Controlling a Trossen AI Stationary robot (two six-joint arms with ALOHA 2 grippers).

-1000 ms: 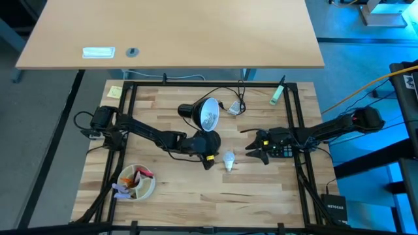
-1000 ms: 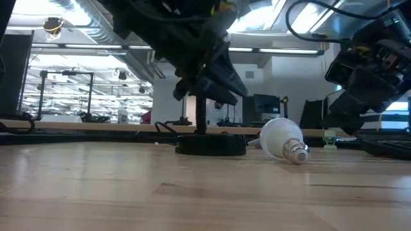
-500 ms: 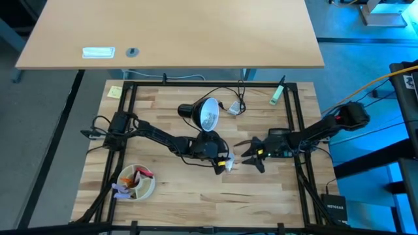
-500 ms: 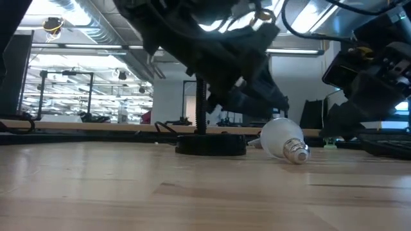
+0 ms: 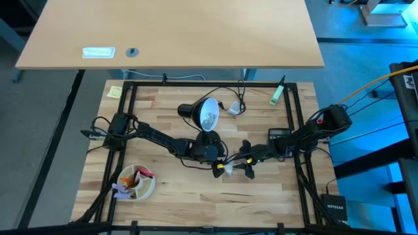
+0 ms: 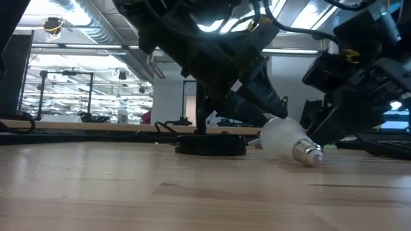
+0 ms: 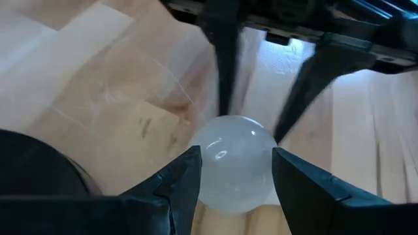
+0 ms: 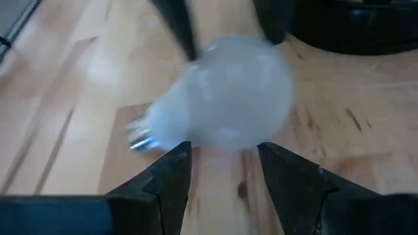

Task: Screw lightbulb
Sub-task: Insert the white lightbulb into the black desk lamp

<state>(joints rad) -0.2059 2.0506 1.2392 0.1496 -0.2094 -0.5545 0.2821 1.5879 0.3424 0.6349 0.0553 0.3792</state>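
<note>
The white lightbulb point(image 6: 282, 137) lies on its side on the wooden table, its metal screw base point(image 6: 309, 153) toward the near edge. It also shows in the left wrist view point(image 7: 235, 163) and the right wrist view point(image 8: 225, 98). My left gripper point(image 5: 221, 167) is open, with one finger on each side of the bulb's globe. My right gripper point(image 5: 244, 164) is open and stands just off the globe on the bulb's right, fingertips toward it. The black desk lamp point(image 5: 204, 114) stands just behind. My left gripper has the globe's widest part point(image 7: 202, 171) between its two fingers point(image 7: 186, 179). Their inner sides lie close against the glass on both sides; whether they pinch it I cannot tell. The fingers come from the table's left, slanting down. The bulb rests on the table.
The lamp's round base point(image 6: 210, 145) and its cable point(image 5: 236, 98) lie right behind the bulb. A bowl with small things point(image 5: 136, 183) stands at the near left. A green stick point(image 5: 279, 91) lies at the far right. A black frame borders the table.
My left gripper has gone toward the table's right and near edge and come round the bulb. My right gripper has gone toward the table's left, up to the bulb. The bulb has turned a little on the table; its screw base has swung sideways.
</note>
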